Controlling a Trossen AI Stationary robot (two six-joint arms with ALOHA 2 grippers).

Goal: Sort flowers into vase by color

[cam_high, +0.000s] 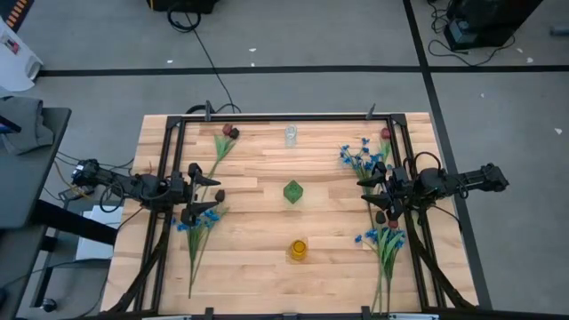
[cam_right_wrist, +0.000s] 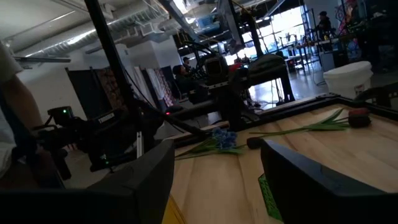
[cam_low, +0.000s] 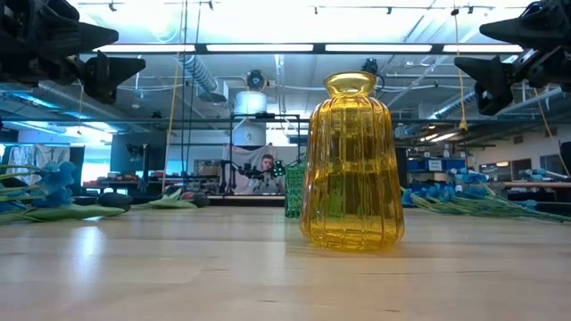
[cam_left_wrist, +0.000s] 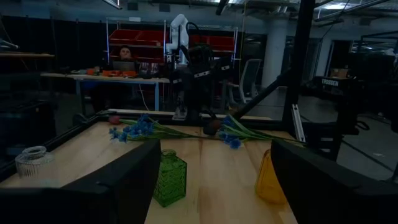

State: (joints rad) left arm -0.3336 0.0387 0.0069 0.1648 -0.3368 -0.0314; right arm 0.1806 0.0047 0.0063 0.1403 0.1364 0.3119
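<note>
Bench (cam_high: 267, 267) — pale butcher-block planks inside a black metal frame, standing on grey floor crossed by dark tape lines.

Vases, in a line down the middle. Yellow vase (cam_high: 298, 250), nearest: ribbed translucent amber glass, bulbous body, narrow neck, flared lip; it fills the low view (cam_low: 351, 165). Green vase (cam_high: 292, 191), centre: faceted green glass, squarish, partly hidden behind the yellow one in the low view (cam_low: 293, 189). Clear vase (cam_high: 291, 136), far edge: small and colourless, its ribbed rim shown only in the left wrist view (cam_left_wrist: 32, 160).

Flowers, all lying flat on the bench, none in a vase. Left side: a blue spray (cam_high: 200, 220) with long green stems running toward the near edge, and a dark red bud (cam_high: 228, 133) on a leafy stem at the far left. Right side: blue blossoms (cam_high: 356, 158) near the far edge, a red bud (cam_high: 385, 133) by the frame, and a mixed blue-and-red bunch (cam_high: 384, 236) with stems pointing near.

Left tool (cam_high: 211, 192) — over the left blue spray, dark fingers apart, holding nothing. Right tool (cam_high: 369, 194) — between the two right-hand bunches, fingers likewise apart and empty.

Room — the low view shows ceiling strip lights, ductwork and a seated person (cam_low: 266, 169) behind the far edge; the left wrist view adds red shelf bins (cam_left_wrist: 143, 38).
</note>
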